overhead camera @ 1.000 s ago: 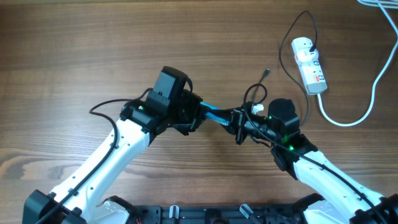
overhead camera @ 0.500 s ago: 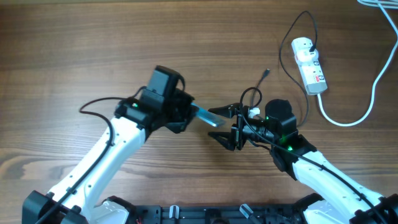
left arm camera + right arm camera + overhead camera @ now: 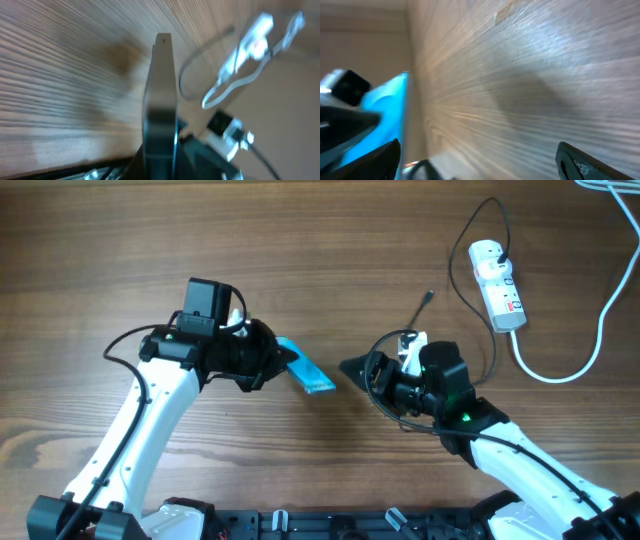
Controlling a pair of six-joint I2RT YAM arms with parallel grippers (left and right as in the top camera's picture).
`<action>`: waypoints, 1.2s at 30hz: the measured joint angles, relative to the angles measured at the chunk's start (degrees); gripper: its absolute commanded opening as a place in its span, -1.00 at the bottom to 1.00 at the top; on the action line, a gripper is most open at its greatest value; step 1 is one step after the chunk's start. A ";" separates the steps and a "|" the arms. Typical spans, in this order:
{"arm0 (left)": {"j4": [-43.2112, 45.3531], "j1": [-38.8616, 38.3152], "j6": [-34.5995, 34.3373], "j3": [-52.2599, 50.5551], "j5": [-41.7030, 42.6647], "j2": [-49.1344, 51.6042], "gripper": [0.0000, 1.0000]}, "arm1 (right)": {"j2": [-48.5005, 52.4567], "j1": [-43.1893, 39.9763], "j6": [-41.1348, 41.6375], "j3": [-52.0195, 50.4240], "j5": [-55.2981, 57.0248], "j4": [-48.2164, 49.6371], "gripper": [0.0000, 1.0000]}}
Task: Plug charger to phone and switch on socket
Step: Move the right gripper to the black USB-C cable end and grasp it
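We see the left tool [image 3: 272,362] closed on the phone [image 3: 308,370], gripping it by one end. The blue screen sticks out to the right, toward the middle of the surface [image 3: 120,240]. Whether the phone's free end touches the wood we cannot tell from above. In the left wrist view the phone [image 3: 161,100] shows only as a dark edge-on slab, badly blurred, and the tool's own fingers are not clear there.

The right tool [image 3: 352,370] sits just right of the phone, apart from it, and points at it. Its wrist view shows one finger [image 3: 585,162] at the lower right corner and the other cut off at the lower left. They are spread wide with nothing between them, and the phone [image 3: 382,115] is a blue blur at the left edge.

The charger [image 3: 428,298] lies loose on the wood beyond the right tool, its small tip pointing away. Its thin cable runs down toward the right arm, where we lose it among the arm's own black wires. The socket [image 3: 497,283] lies at the far right (a black plug is seated in its upper end). Its switch is too small to read. A white cord [image 3: 590,350] loops away from it and off the right edge.
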 measured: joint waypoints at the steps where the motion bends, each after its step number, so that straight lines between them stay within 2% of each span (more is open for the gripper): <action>1: -0.24 0.00 2.43 0.00 2.56 0.00 -0.92 | 0.00 0.00 -4.35 2.60 3.43 -7.72 0.99; 4: -2.14 0.02 8.39 0.00 5.99 0.00 -0.92 | 0.02 0.00 -9.07 12.57 12.92 -25.18 0.99; 5: -2.32 0.00 10.19 0.00 6.99 0.00 -0.92 | 0.00 0.00 -10.84 19.71 20.65 -34.71 0.99; 8: -2.60 1.73 15.43 0.00 10.16 0.20 -0.92 | -0.02 -1.20 -12.02 26.82 28.79 -42.38 0.99; 13: 2.36 7.15 18.56 0.00 14.40 8.87 -0.92 | 1.97 -11.08 -13.94 31.28 32.96 -45.22 0.98; 17: 4.90 7.15 19.21 -0.02 17.90 16.46 -0.92 | 18.53 -16.92 -18.10 38.29 31.26 -45.16 0.97; 19: 4.81 7.15 19.34 -0.02 18.38 16.72 -0.92 | 27.34 -17.31 -19.85 44.63 30.75 -46.73 0.76; 20: 4.81 7.15 19.43 -0.02 18.86 16.72 -0.92 | 32.41 -17.31 -21.18 48.65 30.47 -47.08 0.54; 21: 4.76 7.15 19.43 -0.02 18.91 16.72 -0.92 | 36.96 -17.31 -22.10 52.09 30.25 -47.28 0.47; 25: 4.63 7.13 19.45 -0.02 19.06 16.72 -0.92 | 45.66 -17.29 -22.40 54.38 29.88 -45.72 0.47; 27: 4.61 7.08 19.45 -0.02 19.08 16.72 -0.92 | 46.66 -17.14 -22.45 55.25 29.86 -44.28 0.42; 30: 4.61 7.08 19.43 -0.02 19.06 16.72 -0.92 | 47.15 -16.96 -22.99 55.45 29.90 -42.93 0.03; 31: 4.66 7.08 19.45 -0.02 19.08 16.72 -0.92 | 47.36 -16.74 -23.50 55.52 30.03 -42.66 -0.22; 33: 4.66 7.08 19.45 -0.02 19.08 16.72 -0.92 | 47.71 -16.28 -24.22 55.60 30.42 -42.38 -0.55; 36: 4.63 7.08 19.45 -0.02 19.08 16.72 -0.92 | 48.24 -15.34 -28.35 55.82 30.58 -41.94 -0.91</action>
